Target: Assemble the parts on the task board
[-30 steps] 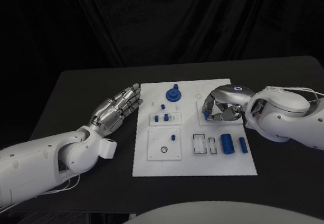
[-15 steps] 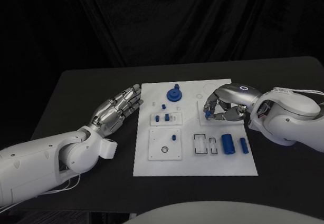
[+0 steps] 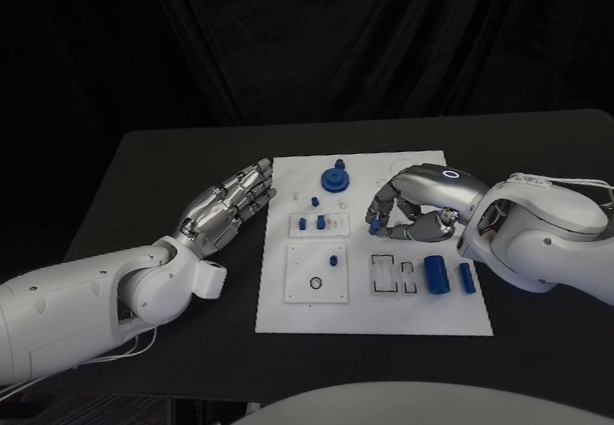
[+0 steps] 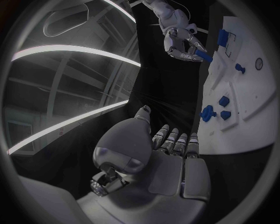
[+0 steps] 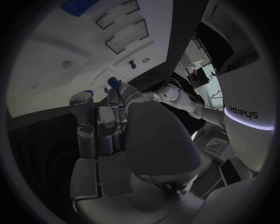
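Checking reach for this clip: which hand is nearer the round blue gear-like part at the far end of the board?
Left, narrowly. The left hand lies open beside the task board, fingertips close to the round blue part. The right hand hovers over the board's middle, pinching a small blue piece.

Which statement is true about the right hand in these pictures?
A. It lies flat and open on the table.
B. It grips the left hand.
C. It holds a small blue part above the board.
C: the right hand pinches a small blue part in its fingertips, above the task board.
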{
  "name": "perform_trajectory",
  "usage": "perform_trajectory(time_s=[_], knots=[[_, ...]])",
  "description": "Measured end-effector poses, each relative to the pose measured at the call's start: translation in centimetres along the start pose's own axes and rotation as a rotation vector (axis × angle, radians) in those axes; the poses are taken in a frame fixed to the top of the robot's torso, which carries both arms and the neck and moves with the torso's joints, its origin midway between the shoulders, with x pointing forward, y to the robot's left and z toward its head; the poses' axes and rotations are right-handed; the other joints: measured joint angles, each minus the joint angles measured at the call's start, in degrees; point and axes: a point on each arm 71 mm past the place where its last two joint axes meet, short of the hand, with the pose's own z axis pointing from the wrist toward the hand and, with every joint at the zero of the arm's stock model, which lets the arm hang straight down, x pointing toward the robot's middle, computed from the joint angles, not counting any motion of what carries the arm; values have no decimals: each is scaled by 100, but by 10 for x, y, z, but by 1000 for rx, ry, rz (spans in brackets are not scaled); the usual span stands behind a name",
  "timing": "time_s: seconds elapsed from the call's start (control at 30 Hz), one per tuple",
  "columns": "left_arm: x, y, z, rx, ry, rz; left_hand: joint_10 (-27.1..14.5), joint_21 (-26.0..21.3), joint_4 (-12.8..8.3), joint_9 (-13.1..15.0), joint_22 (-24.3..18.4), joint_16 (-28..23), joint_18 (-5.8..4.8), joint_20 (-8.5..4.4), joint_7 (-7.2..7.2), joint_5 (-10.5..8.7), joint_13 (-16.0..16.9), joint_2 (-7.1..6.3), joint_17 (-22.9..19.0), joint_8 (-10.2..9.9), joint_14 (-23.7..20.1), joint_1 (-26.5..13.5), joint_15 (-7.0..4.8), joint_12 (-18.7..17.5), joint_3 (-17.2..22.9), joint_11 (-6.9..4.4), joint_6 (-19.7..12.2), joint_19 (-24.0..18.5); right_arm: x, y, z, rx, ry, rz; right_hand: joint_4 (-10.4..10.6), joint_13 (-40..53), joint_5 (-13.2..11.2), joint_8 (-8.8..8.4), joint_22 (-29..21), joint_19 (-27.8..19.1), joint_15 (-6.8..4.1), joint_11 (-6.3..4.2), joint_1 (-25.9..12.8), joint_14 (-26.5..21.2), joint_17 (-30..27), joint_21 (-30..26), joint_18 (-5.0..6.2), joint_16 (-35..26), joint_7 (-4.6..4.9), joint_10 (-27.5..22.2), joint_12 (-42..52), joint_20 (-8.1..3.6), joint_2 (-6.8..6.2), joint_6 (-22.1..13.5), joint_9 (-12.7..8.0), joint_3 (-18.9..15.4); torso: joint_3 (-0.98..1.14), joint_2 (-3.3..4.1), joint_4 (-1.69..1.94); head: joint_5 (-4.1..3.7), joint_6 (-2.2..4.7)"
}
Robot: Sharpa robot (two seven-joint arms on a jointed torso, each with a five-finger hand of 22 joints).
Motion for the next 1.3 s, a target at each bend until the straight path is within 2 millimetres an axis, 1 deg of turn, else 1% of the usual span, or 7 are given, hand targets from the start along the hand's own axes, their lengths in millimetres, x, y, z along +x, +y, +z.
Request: perform_trajectory(time_s=[0.07,0.23,0.33,0.53,0.73,0.93,1.3], knots=[[0,0,0,0,1,-1,0,0,0,0,0,0,0,0,0,0,0,0,0,0,0,0,0,0,0,0,0,0,3,10,4,-29,5,9,0,0,0,0,0,21,0,0,-15,0,4,0,0,0,-6,0,0,-21,-15,6,0,0,0,1,0,22,0],[1,1,1,-1,3,-2,0,0,0,0,0,0,0,0,0,-2,0,0,1,0,0,0,0,0,0,0,0,0,12,29,14,-85,21,33,0,-7,61,0,0,21,-20,-2,-15,20,29,11,0,0,-10,40,-49,-22,-15,11,0,0,1,4,0,95,0],[1,1,1,-1,4,-3,0,0,0,0,0,0,1,0,0,-2,0,0,1,0,0,0,0,0,0,0,0,0,19,40,21,-120,32,48,-1,-7,90,0,0,41,-5,-2,-14,36,43,30,0,0,-14,40,-66,-1,-16,14,0,-1,2,5,1,141,0],[2,1,1,0,6,-5,0,0,0,0,0,0,0,0,0,-2,0,0,2,0,0,0,0,1,0,0,0,0,32,53,32,-162,52,68,-8,-7,91,0,0,62,-5,-2,-37,36,53,30,0,0,-15,40,-88,-22,-39,15,0,-8,2,4,7,219,0],[3,2,3,-1,8,-5,0,0,0,0,1,0,1,0,0,-3,0,0,2,0,-21,0,21,1,0,0,-40,0,42,59,38,-185,68,81,-8,-13,135,0,-1,62,-5,-1,-41,36,56,30,0,0,-15,40,-114,-22,-43,16,0,-9,-1,4,14,292,0],[3,2,3,-1,9,-5,0,0,0,0,1,0,1,21,0,-3,0,0,2,0,-21,0,21,-22,0,-1,-40,21,52,60,41,-192,87,92,-9,-14,158,0,-1,62,10,-1,-66,51,85,46,0,25,-17,39,-148,-21,-70,16,0,-9,-5,7,23,335,0],[3,3,4,-1,11,-6,-21,0,1,-1,1,0,1,20,0,3,0,0,3,0,-21,0,21,-22,0,20,-40,21,62,57,43,-182,112,99,-15,-13,198,1,-1,82,10,-1,-80,93,171,111,0,65,-28,39,-175,-1,-85,24,0,-15,-4,13,12,418,0]])
